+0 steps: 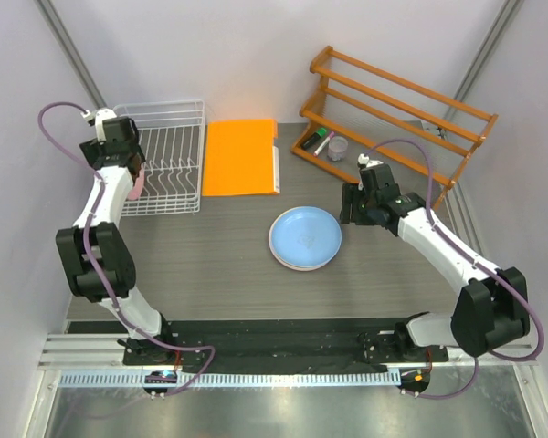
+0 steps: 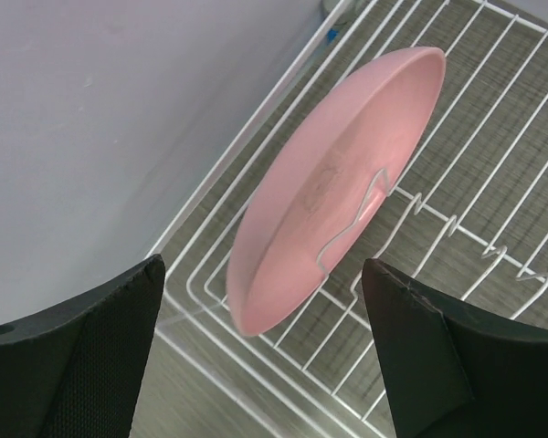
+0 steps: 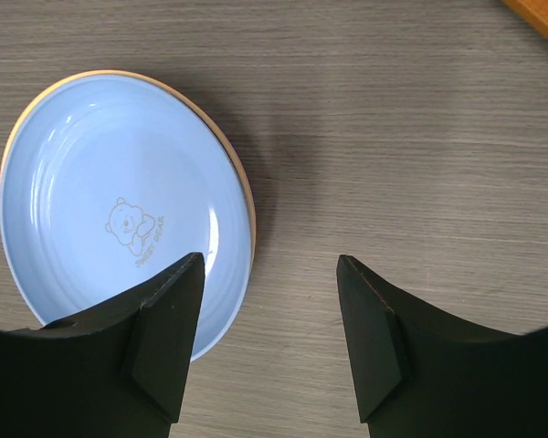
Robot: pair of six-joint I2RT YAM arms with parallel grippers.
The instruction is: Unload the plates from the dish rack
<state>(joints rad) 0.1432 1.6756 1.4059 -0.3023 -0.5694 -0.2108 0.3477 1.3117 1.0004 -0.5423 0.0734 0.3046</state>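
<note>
A pink plate point(image 2: 338, 182) stands on edge between the prongs of the white wire dish rack point(image 2: 493, 119), at the rack's left side. My left gripper point(image 2: 265, 347) is open and hovers above the plate's near end, one finger on each side, not touching it. In the top view the left gripper point(image 1: 130, 172) is over the rack point(image 1: 169, 155), and the pink plate point(image 1: 140, 182) peeks out beside it. A light blue plate point(image 1: 305, 235) lies on top of a stack on the table. My right gripper point(image 1: 356, 208) is open and empty, just right of the blue plate point(image 3: 119, 210), which rests on a tan-rimmed plate point(image 3: 247, 196).
An orange folder point(image 1: 242, 157) lies right of the dish rack. An orange-brown wooden slatted rack point(image 1: 393, 105) stands at the back right, with markers and a small cup point(image 1: 337, 149) on its lowest shelf. A wall runs close along the rack's left side point(image 2: 91, 137).
</note>
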